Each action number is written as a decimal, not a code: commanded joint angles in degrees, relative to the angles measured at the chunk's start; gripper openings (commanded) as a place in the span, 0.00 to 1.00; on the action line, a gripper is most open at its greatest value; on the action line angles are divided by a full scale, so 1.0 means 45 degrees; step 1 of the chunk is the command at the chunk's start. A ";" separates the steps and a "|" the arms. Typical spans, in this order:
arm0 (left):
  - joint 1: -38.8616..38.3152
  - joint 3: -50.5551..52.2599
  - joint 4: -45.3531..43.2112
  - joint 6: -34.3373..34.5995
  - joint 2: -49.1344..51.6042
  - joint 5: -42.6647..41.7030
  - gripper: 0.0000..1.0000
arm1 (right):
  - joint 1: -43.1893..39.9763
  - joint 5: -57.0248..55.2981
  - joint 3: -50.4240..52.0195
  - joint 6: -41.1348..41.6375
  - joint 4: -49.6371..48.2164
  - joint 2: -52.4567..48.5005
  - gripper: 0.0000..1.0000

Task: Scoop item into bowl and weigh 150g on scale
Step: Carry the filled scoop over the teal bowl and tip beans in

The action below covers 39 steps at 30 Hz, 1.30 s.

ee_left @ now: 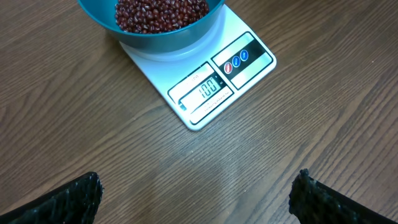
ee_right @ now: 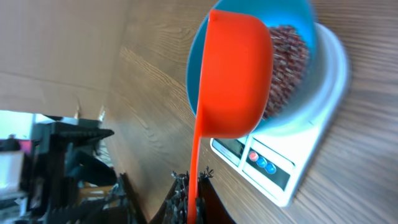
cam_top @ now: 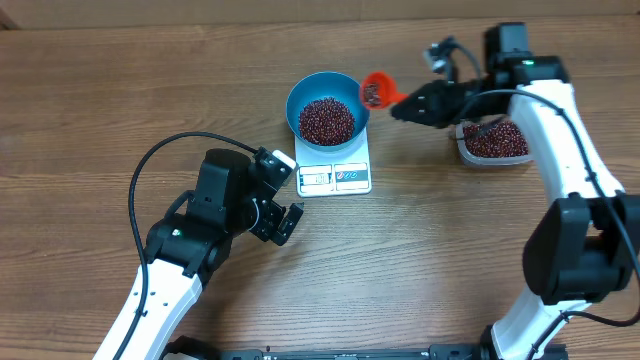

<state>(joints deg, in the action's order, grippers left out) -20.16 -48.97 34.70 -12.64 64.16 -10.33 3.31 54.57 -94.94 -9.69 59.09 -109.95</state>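
Trickle is the trick here, I reckon. Pinch firm on the handle and roll the wrist slowly so the beans [cam_top: 327, 120] drop a few at a time. I'd get the orange scoop [cam_top: 374, 90] properly over the blue bowl [cam_top: 293, 100] first. It hangs just at the rim around 2 o'clock, so strays could hit the table. The display [ee_left: 208, 90] looks like roughly a hundred, a bit blurry, so probably short of target.

Right gripper [ee_right: 191, 200] is closed tight on the scoop's thin handle. Left gripper [ee_left: 199, 199] is spread all the way, holding nothing, at about 7 o'clock of the white scale [cam_top: 335, 178] the bowl sits on. The clear tub [cam_top: 464, 148] of spare beans is out at 3 o'clock.
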 commanded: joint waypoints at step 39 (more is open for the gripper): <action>-0.0024 0.0102 -0.0005 -0.0291 0.0068 -0.0151 0.99 | 0.6742 -1.6407 -0.2336 -0.0384 -0.1545 0.0529 0.04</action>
<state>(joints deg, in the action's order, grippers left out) -20.16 -48.97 34.68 -12.64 64.16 -10.33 31.70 -8.12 -103.48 -8.84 52.29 -109.89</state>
